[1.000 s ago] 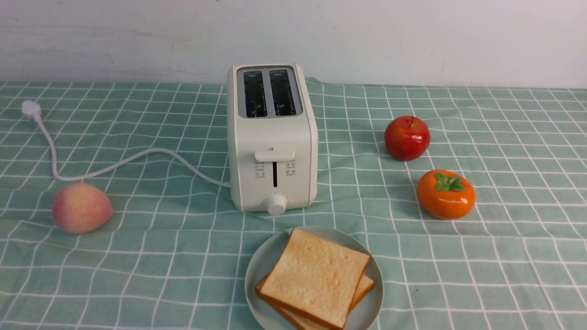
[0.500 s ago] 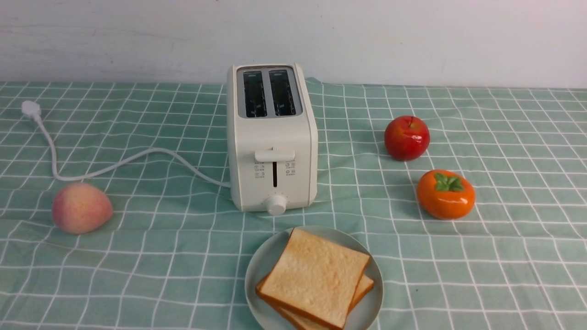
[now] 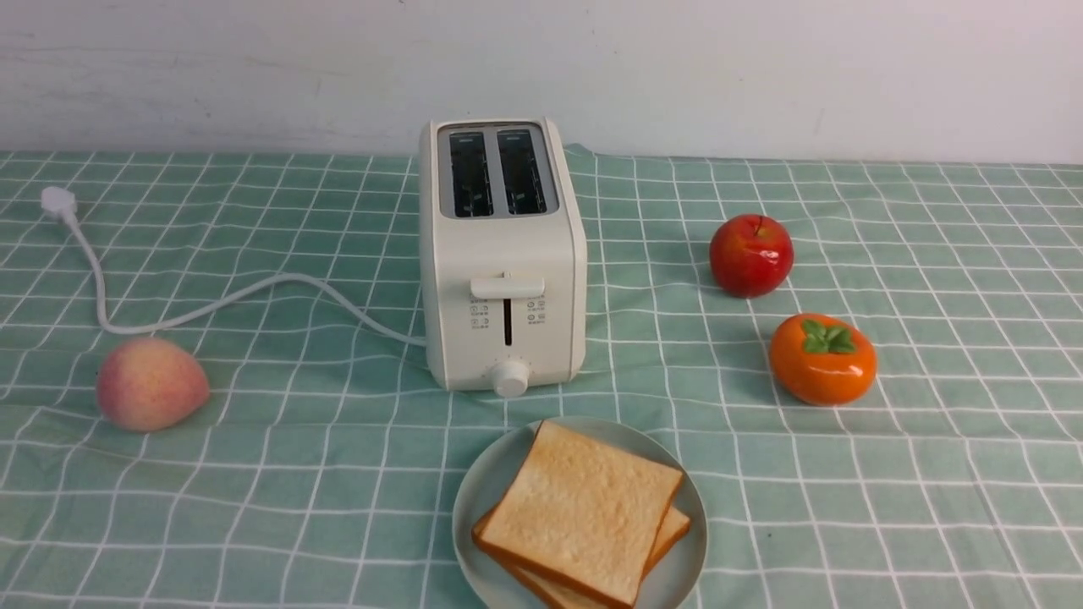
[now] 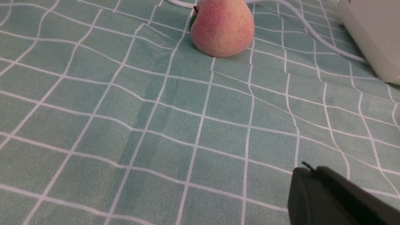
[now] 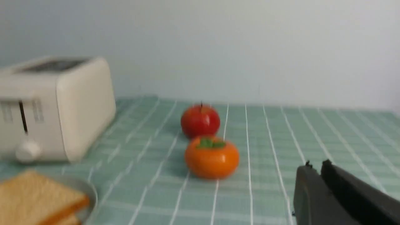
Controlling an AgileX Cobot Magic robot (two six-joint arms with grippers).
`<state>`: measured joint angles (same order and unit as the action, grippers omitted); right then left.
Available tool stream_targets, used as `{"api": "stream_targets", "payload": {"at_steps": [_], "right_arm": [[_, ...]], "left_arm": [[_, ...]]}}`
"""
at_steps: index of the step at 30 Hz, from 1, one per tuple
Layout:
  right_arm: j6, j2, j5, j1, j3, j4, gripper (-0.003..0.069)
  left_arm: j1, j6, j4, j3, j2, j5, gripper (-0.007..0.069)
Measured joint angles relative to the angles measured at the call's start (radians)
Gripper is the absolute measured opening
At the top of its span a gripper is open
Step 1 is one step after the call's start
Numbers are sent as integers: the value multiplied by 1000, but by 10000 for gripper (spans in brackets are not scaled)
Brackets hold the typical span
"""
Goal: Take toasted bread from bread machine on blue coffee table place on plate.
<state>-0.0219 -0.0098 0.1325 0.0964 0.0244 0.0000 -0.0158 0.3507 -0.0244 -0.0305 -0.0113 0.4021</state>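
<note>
While nothing on the table has moved since a second ago, we see both toast slices (image 3: 584, 512) stacked on the plate (image 3: 474, 499) at the near edge, the toaster (image 3: 503, 279) empty; our left gripper (image 4: 315, 175) and right gripper (image 5: 315, 170) seem closed, holding nothing.

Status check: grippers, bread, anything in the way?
Left gripper, right gripper: shut, empty. Toasted bread stacked on plate; bread machine slots empty. Nothing blocking.

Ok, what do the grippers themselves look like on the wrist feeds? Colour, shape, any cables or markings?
Little shows. The left gripper appears as a matte black, blocky wedge with rounded edges and a thin dark bit sticking up at its tip. The right gripper looks alike: black, two close-set slabs with a narrow seam, slightly blurred. No markings, labels or cables show on either. The front view shows no arm.
</note>
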Motion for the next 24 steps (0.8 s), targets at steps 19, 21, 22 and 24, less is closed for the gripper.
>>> {"api": "stream_targets", "payload": {"at_steps": [19,21,22,24], "right_arm": [[11,0,244,0,-7,0,64],[11,0,244,0,-7,0,68],[11,0,244,0,-7,0,68],[11,0,244,0,-7,0,72]], "left_arm": [[0,0,0,0,0,0,15],[0,0,0,0,0,0,15],[0,0,0,0,0,0,15],[0,0,0,0,0,0,15]]}}
